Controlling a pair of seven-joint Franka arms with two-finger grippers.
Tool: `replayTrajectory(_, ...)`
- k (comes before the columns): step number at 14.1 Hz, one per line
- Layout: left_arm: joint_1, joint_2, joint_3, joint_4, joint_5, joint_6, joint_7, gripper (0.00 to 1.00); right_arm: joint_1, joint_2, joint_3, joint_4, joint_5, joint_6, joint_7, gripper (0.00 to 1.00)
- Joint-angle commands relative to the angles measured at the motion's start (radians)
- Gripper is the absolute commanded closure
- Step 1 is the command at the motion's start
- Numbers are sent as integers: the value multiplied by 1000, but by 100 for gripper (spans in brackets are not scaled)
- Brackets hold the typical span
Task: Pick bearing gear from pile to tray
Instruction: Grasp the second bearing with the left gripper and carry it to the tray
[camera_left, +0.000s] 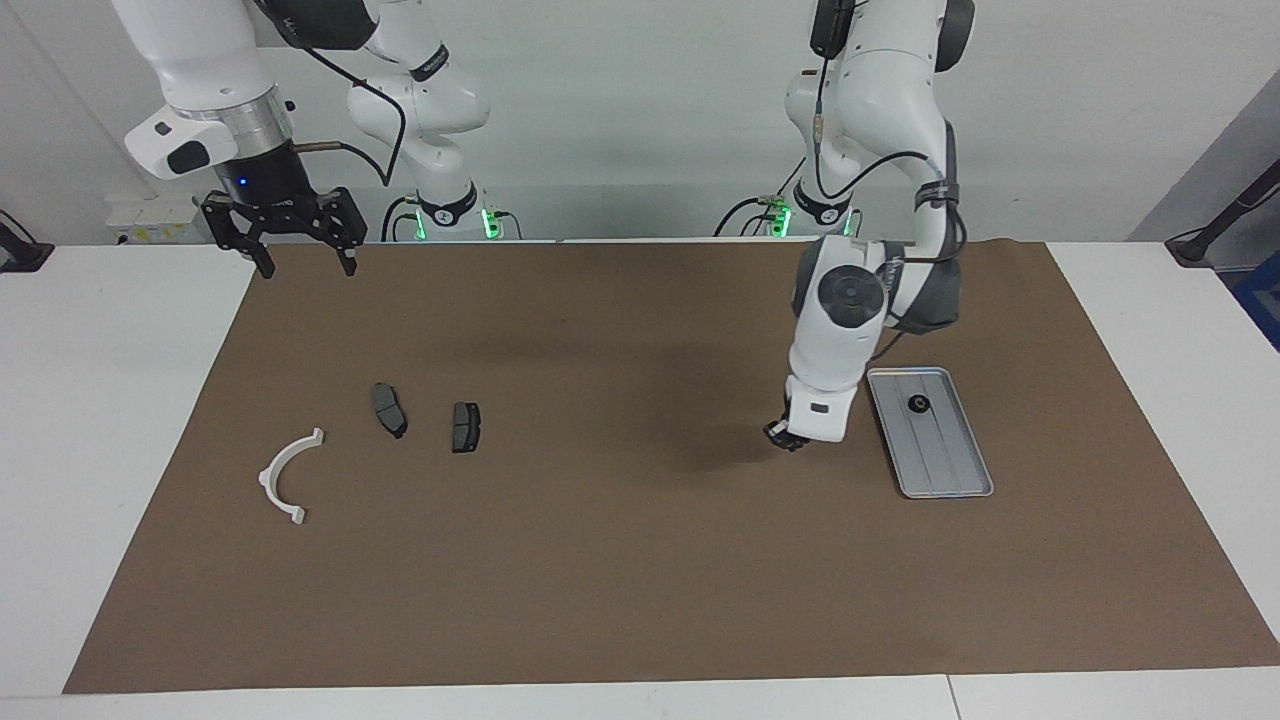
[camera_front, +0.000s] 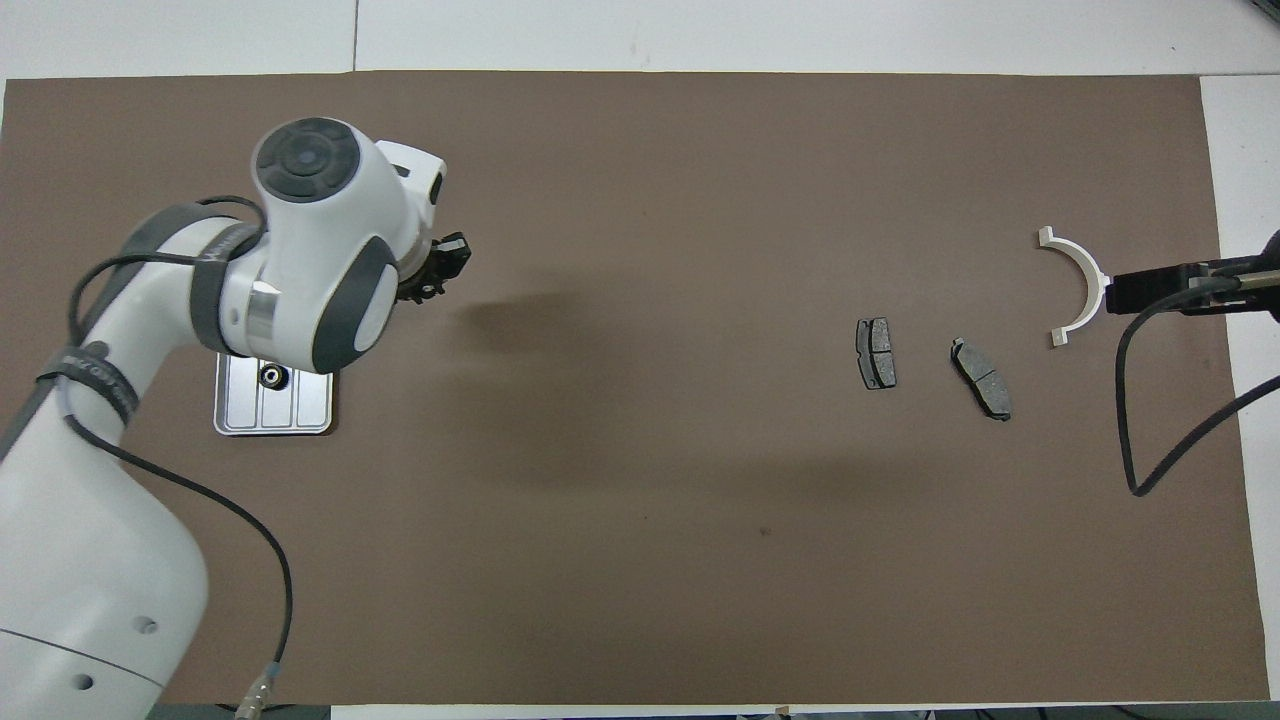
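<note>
My left gripper (camera_left: 785, 435) (camera_front: 440, 272) hangs low over the brown mat, just beside the silver tray (camera_left: 945, 490) (camera_front: 300, 408), and is shut on a small dark bearing gear that its fingertips mostly hide. Another black bearing gear (camera_left: 916, 403) (camera_front: 270, 377) lies in the tray. The pile is at the right arm's end: a white arc (camera_left: 285, 475) (camera_front: 1082, 278) and two dark grey plates (camera_left: 389, 410) (camera_left: 465, 427) (camera_front: 876, 352) (camera_front: 982, 378). My right gripper (camera_left: 308, 268) (camera_front: 1120, 293) waits open and empty, high over the mat's edge by that pile.
The brown mat (camera_left: 620, 580) covers most of the white table. The left arm's forearm overhangs much of the tray in the overhead view. A black cable (camera_front: 1130, 420) dangles from the right arm.
</note>
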Motion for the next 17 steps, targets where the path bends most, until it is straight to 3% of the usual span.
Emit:
replayTrajectory(1,142,-68,-13,-118,12,43,266,100,-21,-22,15,-19,-3,23,-18,0)
replayTrajectory(6,276,-68,-15,-150,9,126,515,100,-26,16,18,40,5,6,-22,0)
replayTrajectory(13,281,-68,-12,-256,5,274,515,100,-27,39,21,43,8,-22,-21,0)
replayTrajectory(17,282,-71,-10,-278,5,292,515,100,-27,57,29,72,-5,-114,-24,0)
